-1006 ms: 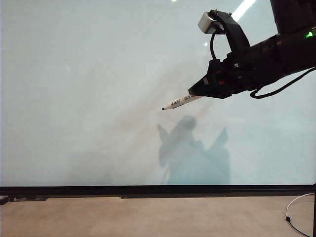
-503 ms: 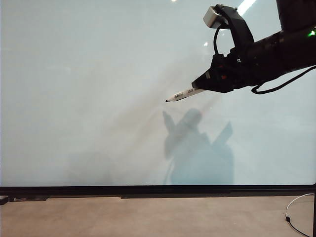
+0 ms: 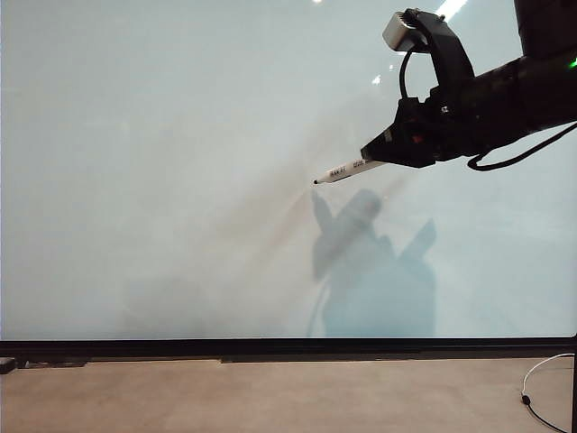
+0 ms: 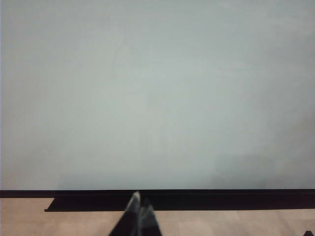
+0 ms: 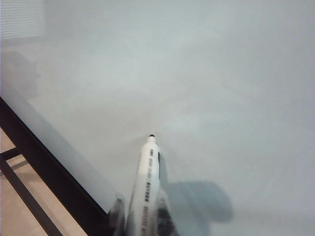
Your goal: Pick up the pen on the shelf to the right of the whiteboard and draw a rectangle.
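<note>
Your right tool [image 3: 377,155] sits in the upper right of the exterior view, clamped on the pen [image 3: 345,170], with the black arm reaching in from the right edge. Only the front part of the pen sticks out past the tool, slanting down toward the left, and its dark tip points at the whiteboard [image 3: 162,162]. You cannot tell from the exterior view whether the tip touches the board; the right wrist view shows the tip [image 5: 151,136] close to the glossy surface, with the pen's shadow lying just beside the barrel [image 5: 147,182]. In that same view the right tool [image 5: 140,216] grips the barrel near its rear, one finger [image 5: 117,212] on either side, and the small dark print runs along the white body. The board surface around the tip carries no drawn line that you can make out, only a grey shadow of the arm below and right of the pen in the exterior view. Your left tool [image 4: 139,209] shows only in the left wrist view, low against the board's black lower frame [image 4: 197,199], its fingertips [image 4: 134,200] drawn together with nothing between them.
</note>
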